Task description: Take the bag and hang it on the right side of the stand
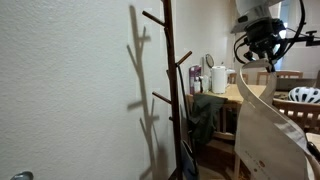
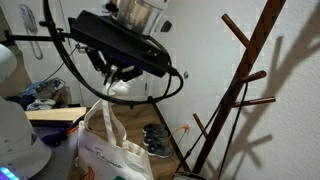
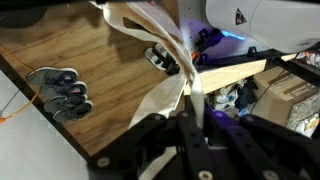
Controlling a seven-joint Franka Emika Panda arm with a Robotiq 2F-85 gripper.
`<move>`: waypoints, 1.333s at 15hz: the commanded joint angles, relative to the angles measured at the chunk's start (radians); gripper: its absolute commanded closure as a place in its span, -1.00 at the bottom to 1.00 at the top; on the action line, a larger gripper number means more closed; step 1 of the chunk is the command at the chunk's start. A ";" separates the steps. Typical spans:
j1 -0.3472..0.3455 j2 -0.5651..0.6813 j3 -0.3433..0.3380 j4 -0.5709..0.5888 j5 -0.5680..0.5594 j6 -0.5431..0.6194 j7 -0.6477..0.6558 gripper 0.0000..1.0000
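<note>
Off the near edge of the wooden table [image 1: 235,95], at the right of an exterior view, the gripper [image 1: 256,50] hangs high in the air with the bag [image 1: 265,130] dangling below it. The bag is a cream cloth tote. It hangs free in front of the table's edge, and whether its bottom reaches the ground cannot be told from this view.

Seen from the opposite side in an exterior view, the gripper [image 2: 118,74] sits under a black mount with cables looping around it, and the bag [image 2: 115,150] drops straight down from it, its mouth gaping a little. In the wrist view the gripper [image 3: 190,105] has its fingers drawn together and clamped on the bag's straps [image 3: 165,95], which run up through the grip toward the top of the picture.

The stand [image 1: 170,80] is a dark wooden coat tree with slanted pegs. It stands upright against the pale wall [image 1: 70,90], just beyond the table's left end as that camera sees it. From the opposite camera the stand [image 2: 240,85] is at the right, and the bag is well apart from it and touches no peg, so it is not yet hung.

Two pairs of grey shoes [image 3: 62,92] lie on the wood floor [image 3: 90,50] below the gripper and show again near the foot of the stand [image 2: 158,140]. A white paper towel roll [image 1: 218,78] sits on the table, a white helmet [image 1: 303,95] rests at its right edge, and a dark garment [image 1: 203,120] hangs down at its left end.
</note>
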 commanded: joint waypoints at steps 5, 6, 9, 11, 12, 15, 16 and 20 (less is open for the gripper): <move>-0.067 0.093 0.027 0.202 -0.185 -0.010 -0.343 0.92; -0.076 0.107 0.028 0.234 -0.193 0.008 -0.362 0.92; -0.097 0.153 0.028 0.307 -0.176 0.102 -0.406 0.91; -0.109 0.196 0.038 0.351 -0.177 0.152 -0.408 0.91; -0.113 0.204 0.041 0.359 -0.159 0.174 -0.401 0.93; -0.126 0.190 0.057 0.332 -0.158 0.163 -0.382 0.85; -0.126 0.197 0.059 0.337 -0.158 0.164 -0.382 0.85; -0.124 0.217 0.068 0.343 -0.226 0.263 -0.503 0.92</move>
